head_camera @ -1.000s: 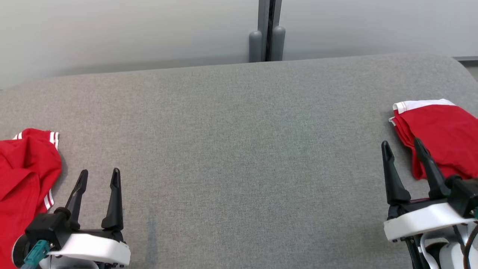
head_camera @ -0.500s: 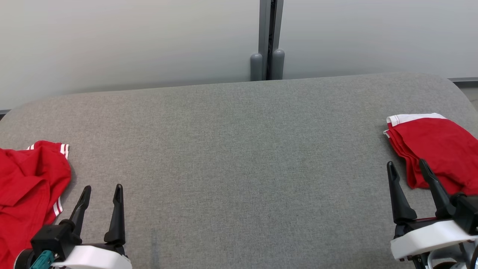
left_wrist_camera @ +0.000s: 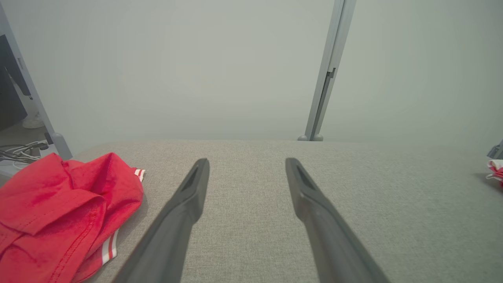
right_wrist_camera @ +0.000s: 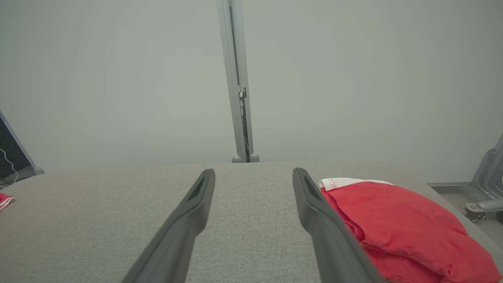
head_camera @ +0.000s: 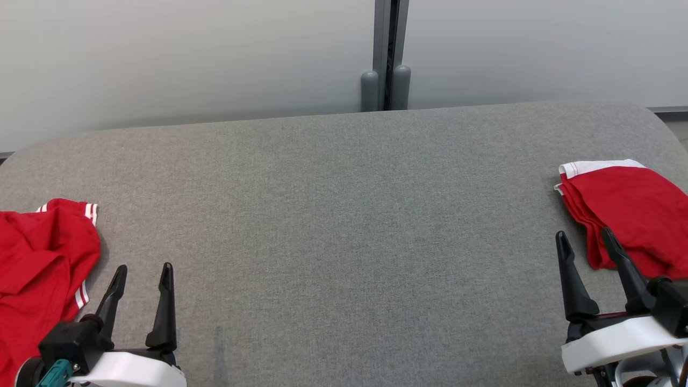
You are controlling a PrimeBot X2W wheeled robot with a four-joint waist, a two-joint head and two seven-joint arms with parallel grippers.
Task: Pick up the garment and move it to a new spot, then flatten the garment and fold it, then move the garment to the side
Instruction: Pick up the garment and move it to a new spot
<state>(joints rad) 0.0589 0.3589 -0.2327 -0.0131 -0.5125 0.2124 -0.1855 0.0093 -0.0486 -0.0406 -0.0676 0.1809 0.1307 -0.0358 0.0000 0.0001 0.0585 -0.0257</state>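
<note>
Grey woven surface [head_camera: 344,215]; crumpled red garment [head_camera: 43,258]; folded red garment [head_camera: 634,209]

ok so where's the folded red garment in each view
Head view: folded red garment at the right edge of the grey table.
Left wrist view: a small red-and-white sliver at the far right edge.
Right wrist view: large, at the lower right.
Shared landmark: the grey post behind the table's far edge.

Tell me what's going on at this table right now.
Nothing is being handled right now. The left gripper and right gripper are open and empty over the grey table. A crumpled red garment lies by the left one, a folded red garment by the right one.
</note>
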